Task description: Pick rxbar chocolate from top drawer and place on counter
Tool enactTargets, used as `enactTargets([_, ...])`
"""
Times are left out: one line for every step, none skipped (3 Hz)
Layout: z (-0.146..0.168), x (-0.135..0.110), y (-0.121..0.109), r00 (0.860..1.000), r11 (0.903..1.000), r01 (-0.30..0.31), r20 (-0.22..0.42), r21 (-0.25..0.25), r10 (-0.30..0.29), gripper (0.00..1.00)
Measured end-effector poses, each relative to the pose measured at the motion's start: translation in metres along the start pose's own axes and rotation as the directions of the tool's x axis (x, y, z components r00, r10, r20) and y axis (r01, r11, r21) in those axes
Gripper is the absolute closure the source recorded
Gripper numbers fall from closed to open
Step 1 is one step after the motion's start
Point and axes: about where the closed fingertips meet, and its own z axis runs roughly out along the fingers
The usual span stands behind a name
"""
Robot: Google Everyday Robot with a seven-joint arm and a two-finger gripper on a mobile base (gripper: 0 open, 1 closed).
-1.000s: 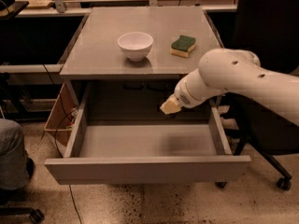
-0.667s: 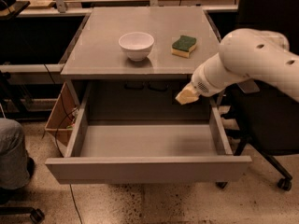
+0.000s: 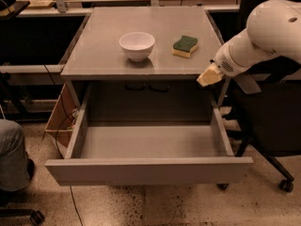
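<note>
While the top drawer (image 3: 146, 169) stands pulled out toward the camera, its visible floor is bare grey, with no rxbar chocolate showing on it. The back strip under the counter's overhang is dark, so the bar could lie there. The gripper (image 3: 208, 76) hangs above the drawer's right wall, just beside the front right corner of the counter (image 3: 99, 55). It is pressed together; whether it is pinching anything, I cannot tell (pale tip only, no black wrapper seen). No bar on the counter either, only a white bowl (image 3: 137, 45) at mid-front and a sponge (image 3: 185, 46) to its right.

Judgement: the place step is not done, and the pick is unconfirmed.

There is open counter left of the bowl and behind both items. The counter edge sits close by the gripper, and an office chair (image 3: 273, 121) crowds the right side.
</note>
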Motion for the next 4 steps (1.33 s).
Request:
enactTargets([0.012, -0.021, -0.029, 0.998, 0.9996, 0.027, 0.053, 0.003, -0.027, 1.0])
enactTargets([0.036, -0.05, -0.056, 0.991, 0.9987, 0.051, 0.121, -0.008, -0.049, 1.0])
enactTargets([0.065, -0.078, -0.076, 0.98, 0.998, 0.057, 0.194, -0.026, -0.051, 1.0])
enactTargets([0.097, -0.101, -0.08, 0.969, 0.9972, 0.051, 0.244, -0.055, -0.036, 0.83])
